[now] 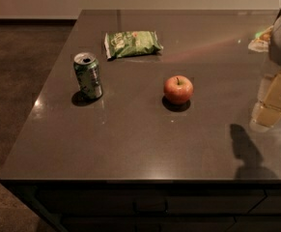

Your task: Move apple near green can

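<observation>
- Four things rest on the tabletop [130, 144]: apple [178, 89] near the middle, green can [88, 75] upright well to its left, chip bag [133, 43] behind, another packet at the back right.
- The gripper [274, 104] hangs at the right edge, apart from the apple; its jaws are open.

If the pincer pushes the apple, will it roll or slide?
Round, the apple probably rolls on the glossy countertop. Its skin looks smooth, so it may slip. The pincer hangs at the right edge, apart from it.

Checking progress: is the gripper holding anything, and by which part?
Nothing. The gripper hovers at the right over the table; the apple sits apart from it.
</observation>
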